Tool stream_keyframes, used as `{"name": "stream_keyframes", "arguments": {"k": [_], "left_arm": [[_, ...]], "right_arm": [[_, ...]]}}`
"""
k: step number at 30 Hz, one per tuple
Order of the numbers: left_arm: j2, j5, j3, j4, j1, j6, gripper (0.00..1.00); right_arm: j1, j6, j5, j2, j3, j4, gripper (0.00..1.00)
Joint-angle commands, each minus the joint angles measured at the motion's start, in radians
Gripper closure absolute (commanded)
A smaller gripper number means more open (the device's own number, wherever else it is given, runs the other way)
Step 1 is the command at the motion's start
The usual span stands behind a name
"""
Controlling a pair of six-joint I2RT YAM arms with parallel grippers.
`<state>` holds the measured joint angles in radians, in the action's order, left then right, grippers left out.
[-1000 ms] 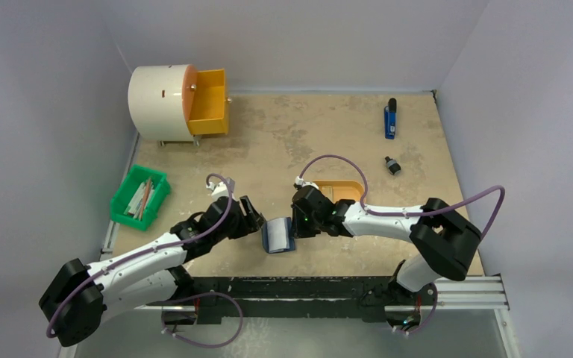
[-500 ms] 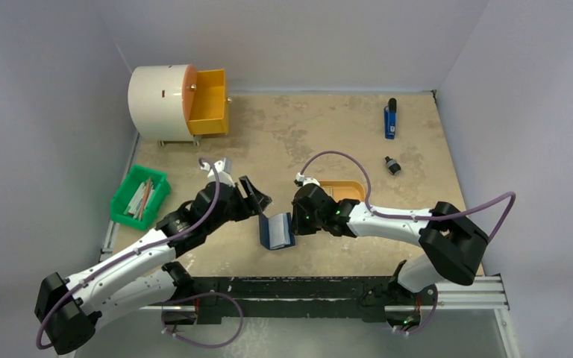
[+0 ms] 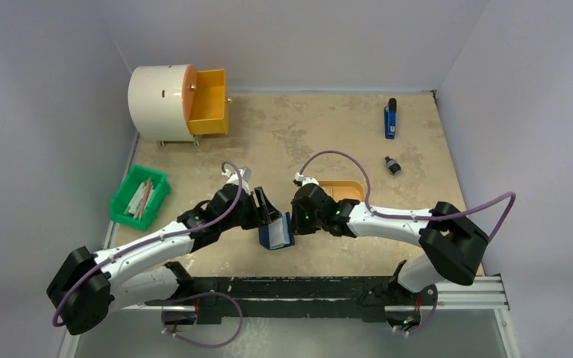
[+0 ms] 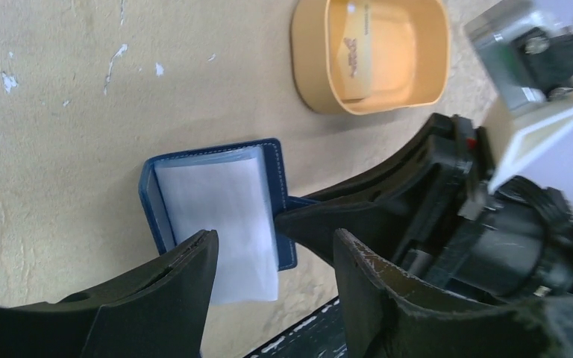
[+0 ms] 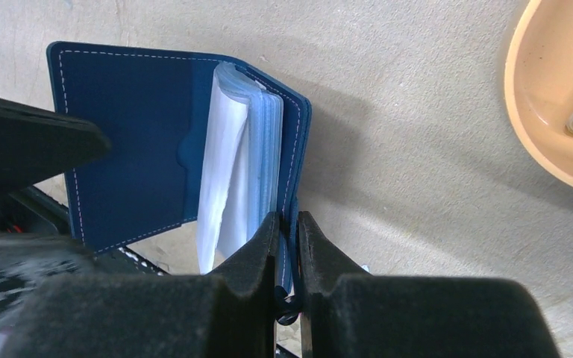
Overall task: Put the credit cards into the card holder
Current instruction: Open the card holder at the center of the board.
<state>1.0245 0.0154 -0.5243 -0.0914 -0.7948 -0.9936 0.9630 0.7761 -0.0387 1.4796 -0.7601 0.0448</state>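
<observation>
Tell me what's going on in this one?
The right hand is shut on one cover edge of the navy card holder, holding it open on the table with its clear sleeves fanned up. The left hand, jaws open and empty, hovers right over those sleeves. At least one card lies in the orange tray nearby, not yet picked up.

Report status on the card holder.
Right gripper shut on card holder edge. Left gripper open above it. One card in orange tray. Nothing blocking.
</observation>
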Motion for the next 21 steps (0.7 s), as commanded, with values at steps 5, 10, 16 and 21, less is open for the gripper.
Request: {"name": "stream_keyframes", "arguments": {"k": [5, 10, 16, 21], "left_arm": [[0.082, -0.019, 0.019, 0.043, -0.015, 0.051, 0.41], [0.126, -0.018, 0.033, 0.066, -0.024, 0.053, 0.41], [0.160, 0.013, 0.038, 0.063, -0.032, 0.068, 0.42], [0.178, 0.039, 0.045, 0.053, -0.035, 0.071, 0.46]], "right_arm": [[0.014, -0.024, -0.006, -0.036, -0.038, -0.040, 1.00], [0.018, -0.033, 0.000, -0.038, -0.040, -0.040, 1.00], [0.021, -0.035, 0.000, -0.036, -0.041, -0.040, 1.00], [0.021, -0.038, -0.003, -0.037, -0.045, -0.040, 1.00]]}}
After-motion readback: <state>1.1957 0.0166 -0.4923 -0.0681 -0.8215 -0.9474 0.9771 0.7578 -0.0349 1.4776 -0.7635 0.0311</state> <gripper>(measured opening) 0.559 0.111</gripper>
